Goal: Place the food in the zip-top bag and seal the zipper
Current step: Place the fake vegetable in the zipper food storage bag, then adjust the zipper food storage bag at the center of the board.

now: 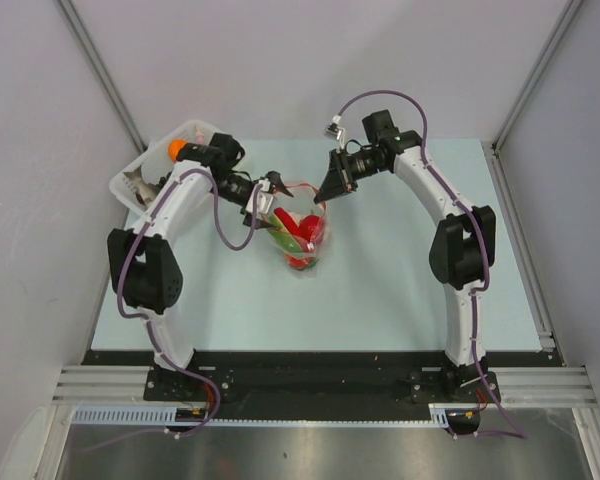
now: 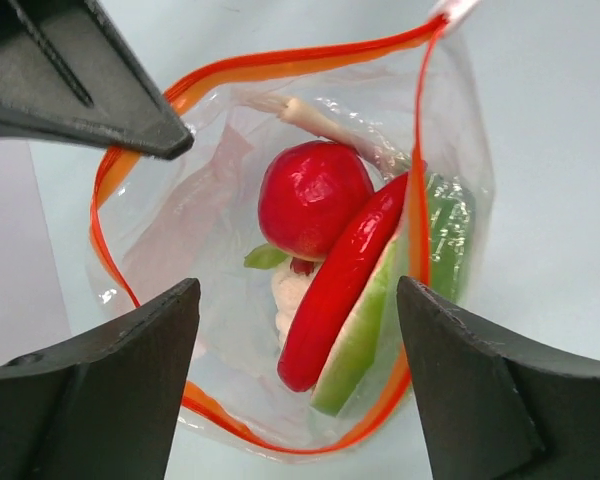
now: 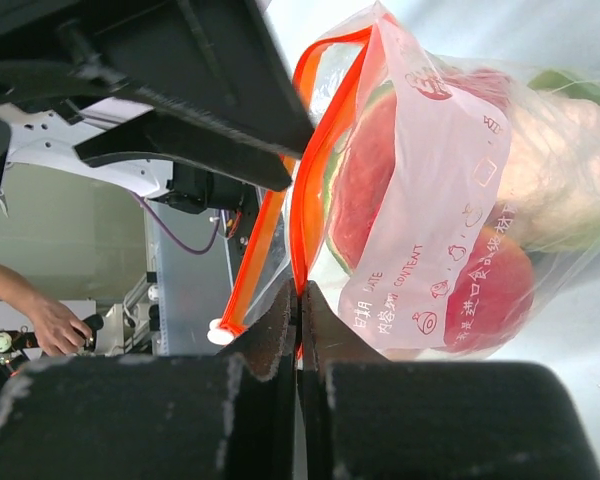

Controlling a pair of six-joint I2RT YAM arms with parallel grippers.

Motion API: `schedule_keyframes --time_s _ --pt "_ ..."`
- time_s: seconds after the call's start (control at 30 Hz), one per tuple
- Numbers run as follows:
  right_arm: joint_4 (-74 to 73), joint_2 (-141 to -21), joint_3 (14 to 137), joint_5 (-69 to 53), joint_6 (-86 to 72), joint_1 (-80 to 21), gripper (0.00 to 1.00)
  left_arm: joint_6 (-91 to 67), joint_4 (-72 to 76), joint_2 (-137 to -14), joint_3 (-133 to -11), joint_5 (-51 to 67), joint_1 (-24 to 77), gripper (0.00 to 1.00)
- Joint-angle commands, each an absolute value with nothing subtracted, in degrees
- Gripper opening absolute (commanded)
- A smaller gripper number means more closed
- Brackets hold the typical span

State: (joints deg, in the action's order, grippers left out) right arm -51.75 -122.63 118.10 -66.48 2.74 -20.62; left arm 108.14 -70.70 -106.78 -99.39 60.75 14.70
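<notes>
The clear zip-top bag [image 1: 302, 235] hangs near the table's middle with its mouth open. Inside are a red tomato [image 2: 313, 197], a red chili [image 2: 342, 284], a green vegetable [image 2: 365, 340] and white cauliflower [image 2: 290, 295]. The red-orange zipper [image 2: 280, 66] rings the mouth. My right gripper [image 3: 300, 300] is shut on the zipper strip at the bag's far edge and holds the bag [image 3: 450, 200] up. It also shows in the top view [image 1: 325, 197]. My left gripper [image 2: 298, 300] is open and empty, right over the bag's mouth; the top view [image 1: 272, 188] shows it too.
A white slatted basket [image 1: 140, 170] stands at the back left, holding an orange [image 1: 177, 150] and a grey fish [image 1: 140, 185]. The zipper's white slider [image 3: 218, 333] sits at the strip's end. A person's hand [image 3: 50, 322] shows beyond the table.
</notes>
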Motion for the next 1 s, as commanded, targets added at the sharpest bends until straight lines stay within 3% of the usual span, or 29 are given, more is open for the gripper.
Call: schedule_keyframes --time_s 0.0,0.3,0.57,0.8,0.97 --pt "-51.9 -123.6 121.6 -68.1 3.6 -21.6 0.00 116.4 -83.8 -102.0 -100.9 56.9 15.9 0.80" --pt "-52.0 -125.1 124.4 -67.7 3.8 -23.1 0.00 113.4 -83.8 -103.4 -98.4 53.4 20.8 0.54" --pt "-52.6 -125.9 126.6 -66.6 4.0 -23.8 0.00 112.1 -83.9 -100.9 -95.4 50.6 21.9 0.57" --pt "-54.0 -125.4 126.1 -65.9 6.0 -23.8 0.00 101.3 -83.8 -99.1 -102.1 50.5 18.0 0.59" --pt "-54.5 -125.3 125.9 -65.7 6.5 -24.0 0.00 103.4 -83.8 -92.7 -92.3 48.0 18.3 0.65"
